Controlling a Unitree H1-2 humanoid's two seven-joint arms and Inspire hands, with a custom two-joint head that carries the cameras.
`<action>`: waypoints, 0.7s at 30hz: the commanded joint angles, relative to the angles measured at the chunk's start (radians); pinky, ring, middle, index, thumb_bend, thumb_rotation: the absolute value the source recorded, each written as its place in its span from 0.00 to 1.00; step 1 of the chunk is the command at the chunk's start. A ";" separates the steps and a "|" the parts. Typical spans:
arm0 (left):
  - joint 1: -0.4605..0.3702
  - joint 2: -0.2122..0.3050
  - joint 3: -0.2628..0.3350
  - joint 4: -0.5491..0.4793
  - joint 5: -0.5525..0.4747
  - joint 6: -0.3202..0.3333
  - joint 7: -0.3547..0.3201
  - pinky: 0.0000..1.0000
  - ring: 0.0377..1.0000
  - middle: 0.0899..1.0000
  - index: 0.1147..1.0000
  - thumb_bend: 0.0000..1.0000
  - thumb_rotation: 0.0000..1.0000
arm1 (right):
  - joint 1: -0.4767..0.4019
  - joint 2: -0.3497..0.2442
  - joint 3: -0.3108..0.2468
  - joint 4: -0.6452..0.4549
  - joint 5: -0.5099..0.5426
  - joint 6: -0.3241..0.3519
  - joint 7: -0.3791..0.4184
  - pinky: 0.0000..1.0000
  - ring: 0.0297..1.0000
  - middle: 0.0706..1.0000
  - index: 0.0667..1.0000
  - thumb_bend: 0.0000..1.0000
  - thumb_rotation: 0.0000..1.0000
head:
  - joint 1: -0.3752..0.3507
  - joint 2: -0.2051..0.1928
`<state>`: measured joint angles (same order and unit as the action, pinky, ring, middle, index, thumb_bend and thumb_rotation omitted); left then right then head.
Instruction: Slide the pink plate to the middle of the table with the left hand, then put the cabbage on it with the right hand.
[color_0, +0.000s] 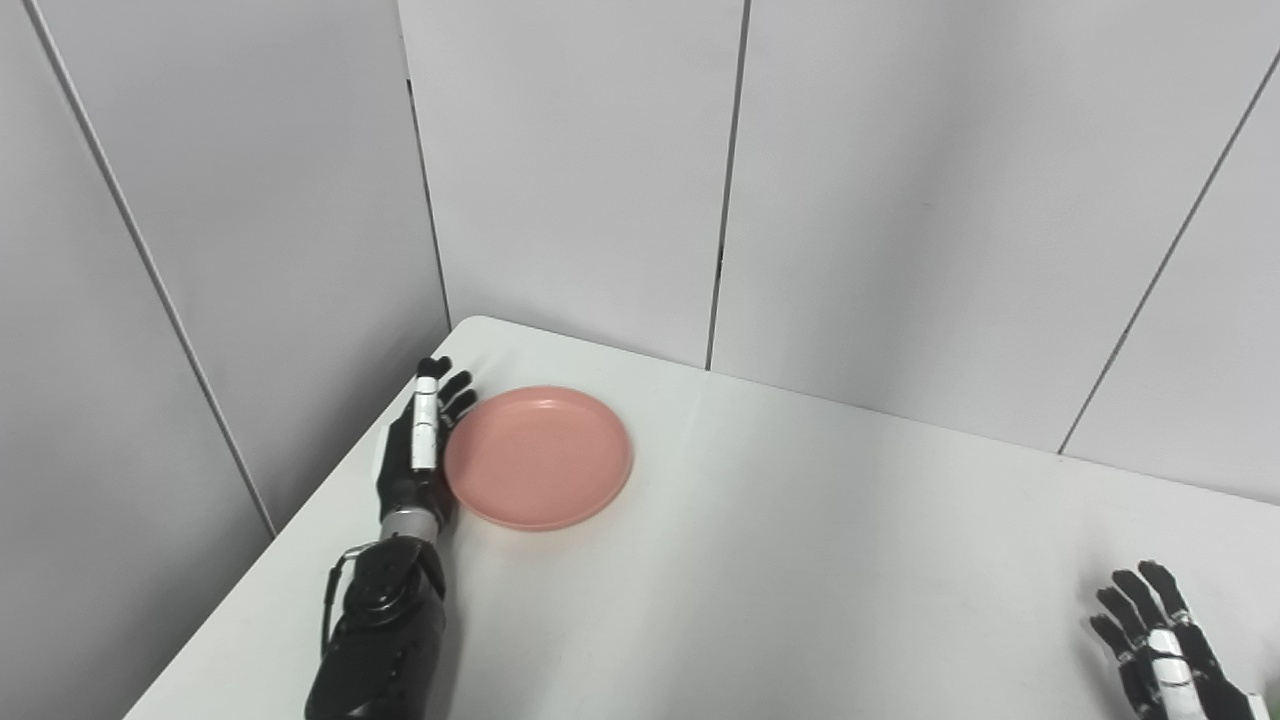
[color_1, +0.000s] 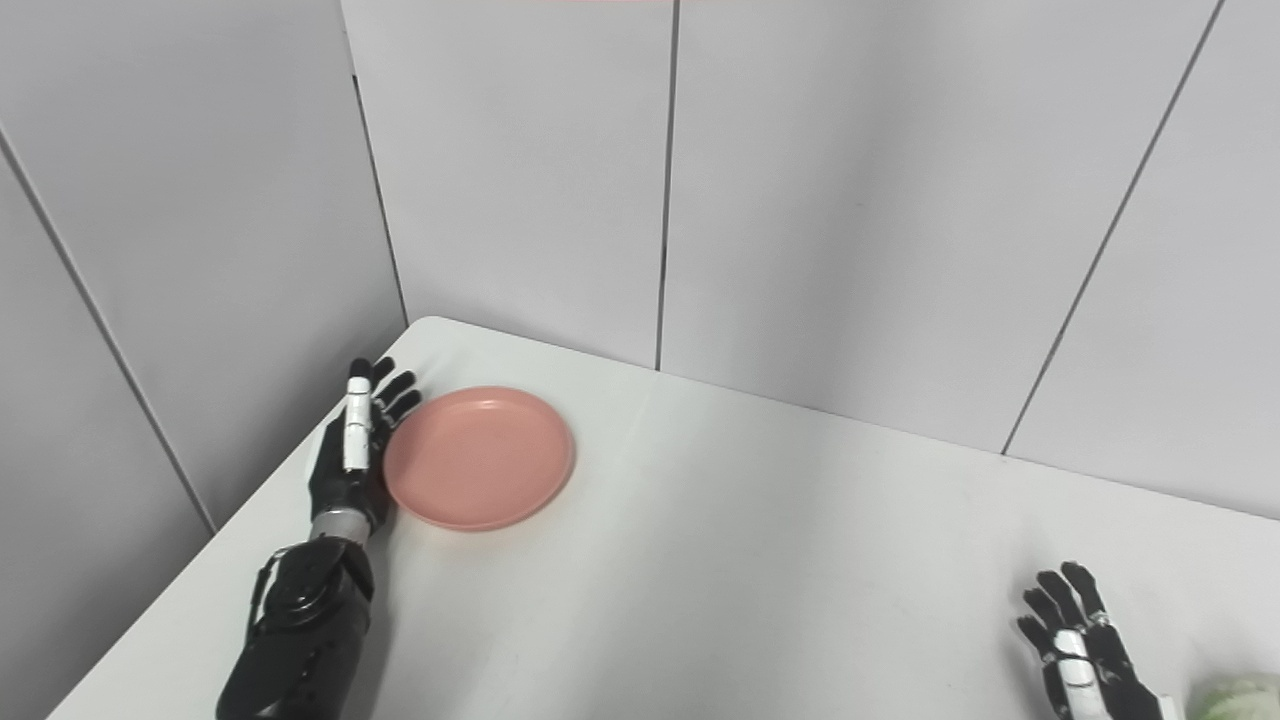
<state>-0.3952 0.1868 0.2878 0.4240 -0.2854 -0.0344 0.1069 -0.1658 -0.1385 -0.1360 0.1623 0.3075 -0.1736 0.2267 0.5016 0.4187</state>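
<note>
Right eye view — cabbage (color_1: 1238, 697) just beside right robot hand (color_1: 1085, 655), bottom corner

The pink plate (color_0: 538, 457) looks like smooth plastic with a soft, half-matt sheen. The table (color_0: 800, 560) shows a smooth white top, faintly glossy. The left hand (color_0: 420, 445) is black, hard-looking plastic with white inlays and a dull metal ring at the wrist. The wall panels (color_0: 570, 170) look matt, smooth and grey-white.
</note>
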 joint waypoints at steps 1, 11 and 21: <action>-0.008 0.008 -0.033 -0.043 0.014 0.024 -0.048 0.85 0.84 0.84 0.84 0.79 0.94 | 0.014 0.006 0.000 0.004 0.009 -0.018 0.006 0.98 0.94 0.93 0.93 0.76 0.72 | -0.001 0.001; 0.011 -0.035 -0.141 -0.103 0.061 0.069 -0.101 0.80 0.80 0.80 0.80 0.80 0.92 | 0.017 0.006 0.002 -0.008 0.007 -0.004 0.002 1.00 0.97 0.96 0.98 0.76 0.73 | -0.007 0.006; 0.036 -0.108 -0.241 -0.168 0.109 0.109 -0.131 0.87 0.85 0.84 0.84 0.76 0.96 | 0.019 0.009 0.006 -0.030 0.005 0.009 -0.003 1.00 0.97 0.96 0.99 0.72 0.74 | -0.023 0.027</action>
<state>-0.3537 0.1003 0.0691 0.2891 -0.1919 0.0656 -0.0059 -0.1568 -0.1371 -0.1345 0.1485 0.3072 -0.1669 0.2231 0.4801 0.4449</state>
